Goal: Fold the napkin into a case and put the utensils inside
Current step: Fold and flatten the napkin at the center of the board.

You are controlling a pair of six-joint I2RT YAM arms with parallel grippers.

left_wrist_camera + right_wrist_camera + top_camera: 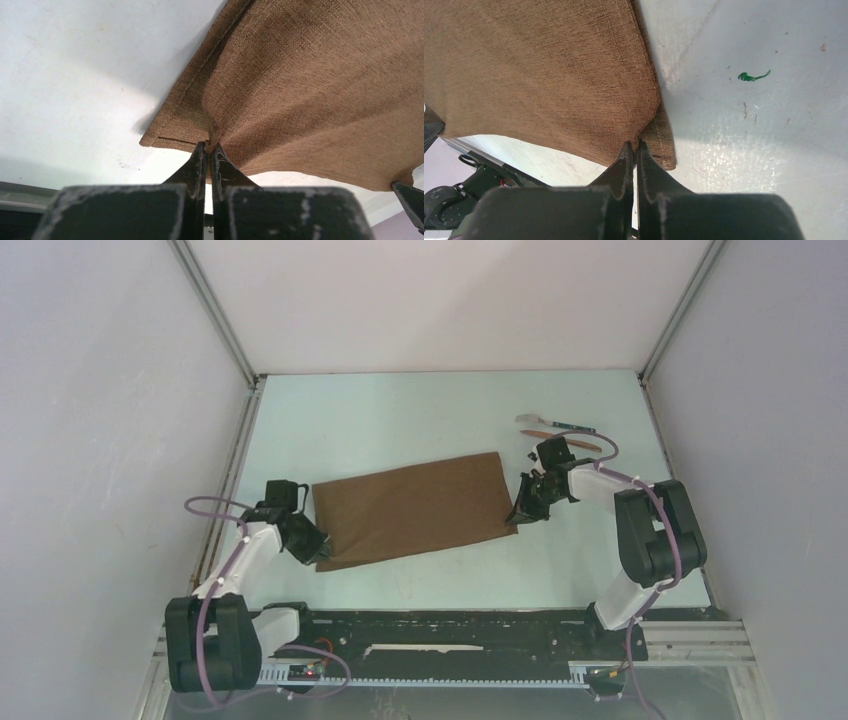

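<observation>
The dark-brown napkin (410, 508) lies mid-table as a wide rectangle, doubled over. My left gripper (318, 550) is shut on its near-left corner; in the left wrist view the cloth (300, 90) puckers between the fingertips of that gripper (210, 146) and lifts off the table. My right gripper (520, 515) is shut on the near-right corner, where the napkin (539, 70) hangs raised from the pinch of the gripper (634, 145). The utensils lie at the back right: a silver-headed, teal-handled piece (552, 423) and a reddish-brown stick (560, 435) just in front of it. No case shows.
Grey walls with metal rails enclose the table (400, 420) on three sides. A black rail (450, 625) with the arm bases runs along the near edge. A small green mark (751, 76) is on the table surface right of the napkin.
</observation>
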